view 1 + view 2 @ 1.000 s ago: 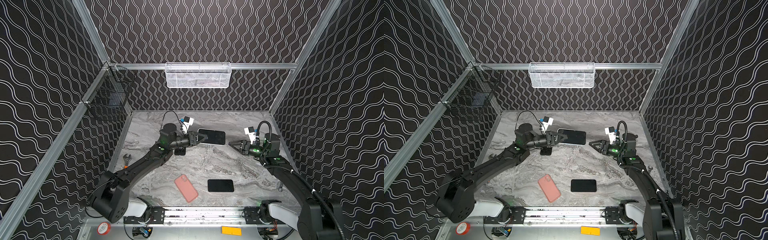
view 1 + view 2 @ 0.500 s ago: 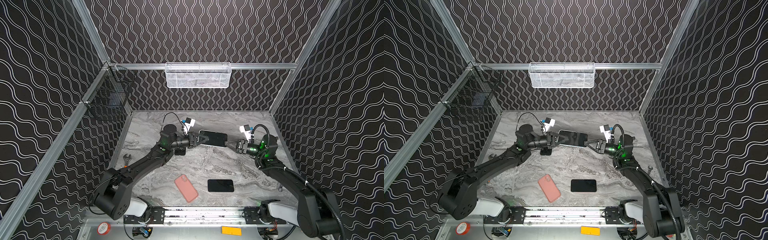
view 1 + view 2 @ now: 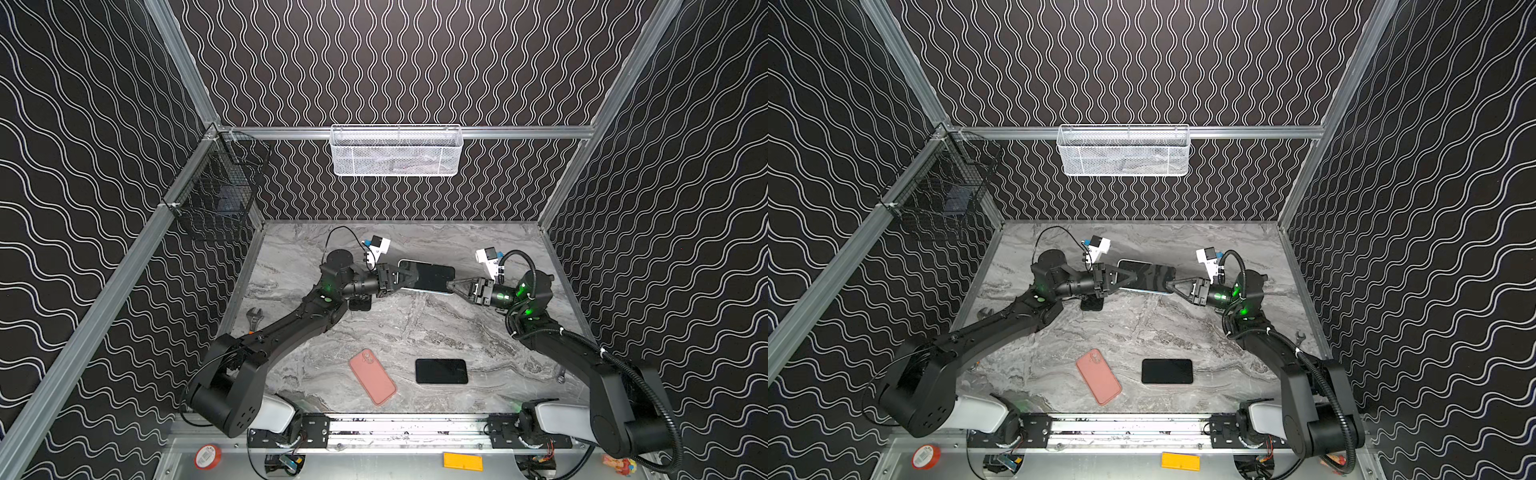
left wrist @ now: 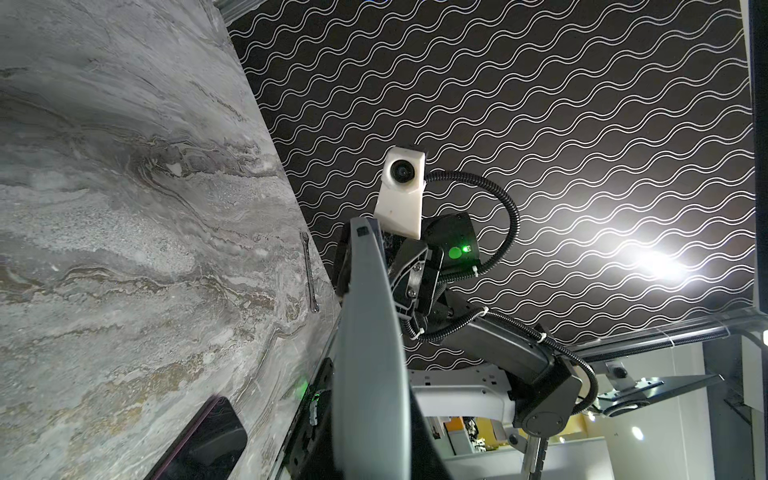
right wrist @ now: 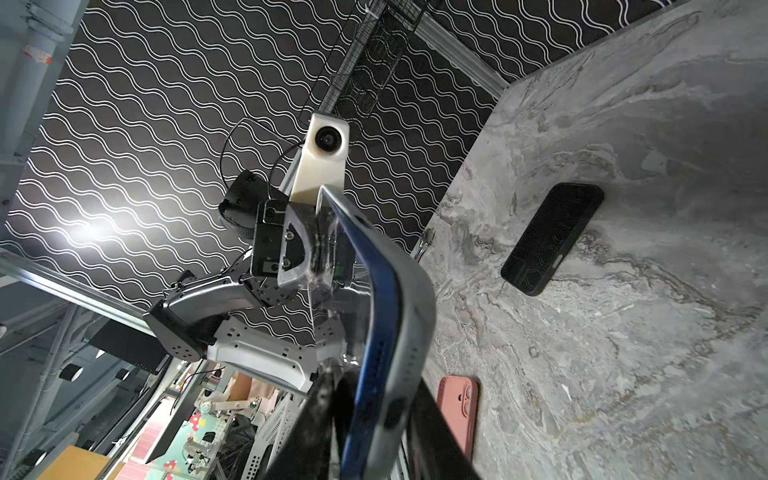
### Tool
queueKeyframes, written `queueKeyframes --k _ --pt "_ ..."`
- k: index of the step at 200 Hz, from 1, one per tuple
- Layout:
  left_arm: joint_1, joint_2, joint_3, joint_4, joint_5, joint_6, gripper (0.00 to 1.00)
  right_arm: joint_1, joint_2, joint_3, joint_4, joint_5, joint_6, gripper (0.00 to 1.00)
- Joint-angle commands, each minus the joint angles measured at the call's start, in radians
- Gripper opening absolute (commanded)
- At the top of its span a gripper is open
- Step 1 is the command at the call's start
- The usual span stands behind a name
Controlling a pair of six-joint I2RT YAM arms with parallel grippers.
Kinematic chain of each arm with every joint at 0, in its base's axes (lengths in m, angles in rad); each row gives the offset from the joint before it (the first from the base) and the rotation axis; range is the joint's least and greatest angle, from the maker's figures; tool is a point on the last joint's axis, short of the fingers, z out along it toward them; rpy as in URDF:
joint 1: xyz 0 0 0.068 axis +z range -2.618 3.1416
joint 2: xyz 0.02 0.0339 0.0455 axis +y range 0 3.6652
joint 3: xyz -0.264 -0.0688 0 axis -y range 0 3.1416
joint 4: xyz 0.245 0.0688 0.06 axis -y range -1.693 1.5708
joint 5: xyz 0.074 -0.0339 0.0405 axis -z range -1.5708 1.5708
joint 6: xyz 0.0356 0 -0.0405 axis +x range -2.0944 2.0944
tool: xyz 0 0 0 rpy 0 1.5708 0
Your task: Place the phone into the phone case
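Mid-frame in a top view, the left gripper (image 3: 411,276) clamps the blue-edged phone (image 3: 434,277) by its left end. The right gripper (image 3: 449,285) straddles the right end with narrow jaws; whether they pinch it, I cannot tell.

Black arms (image 3: 291,328), white bases (image 3: 272,415), green lights (image 4: 455,252), ribbed cables (image 4: 513,216), white wrist cameras (image 4: 402,174); the left end effector (image 3: 415,277) seemingly shows small screws (image 5: 286,262).
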Motion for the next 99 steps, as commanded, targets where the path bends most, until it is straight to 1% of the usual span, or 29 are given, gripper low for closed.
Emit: queueKeyframes --k 1,16,35,60,76,82,87,91,96,99 --pt "0.0 0.002 0.003 0.07 0.008 -0.004 0.0 0.001 0.01 -0.006 0.085 0.004 0.017 0.22" --pt "0.0 0.002 0.005 0.064 0.005 0.0 0.0 0.001 0.015 -0.008 0.101 0.005 0.026 0.18" --pt "0.0 0.005 0.008 0.061 0.004 0.002 0.0 0.0 0.018 -0.011 0.117 0.008 0.036 0.15" --pt "0.0 0.013 0.008 0.075 0.005 -0.006 0.0 0.0 0.021 -0.015 0.137 0.011 0.054 0.03" --pt "-0.001 0.013 0.008 0.075 0.006 -0.006 0.0 0.0 0.014 -0.014 0.111 0.019 0.039 0.02" --pt "-0.001 0.011 0.008 0.072 0.006 -0.004 0.0 -0.001 0.009 -0.012 0.089 0.024 0.029 0.03" --pt "-0.001 0.008 0.008 0.067 0.006 0.001 0.0 -0.002 0.004 -0.01 0.071 0.03 0.018 0.05" --pt "-0.001 0.007 0.008 0.062 0.006 0.005 0.0 -0.003 0.0 -0.007 0.056 0.034 0.009 0.11" --pt "-0.001 0.003 0.008 0.055 0.007 0.01 0.0 -0.003 -0.006 -0.003 0.035 0.038 -0.003 0.22" --pt "-0.001 0.001 0.007 0.051 0.006 0.012 0.0 -0.004 -0.008 0.0 0.022 0.04 -0.01 0.26"
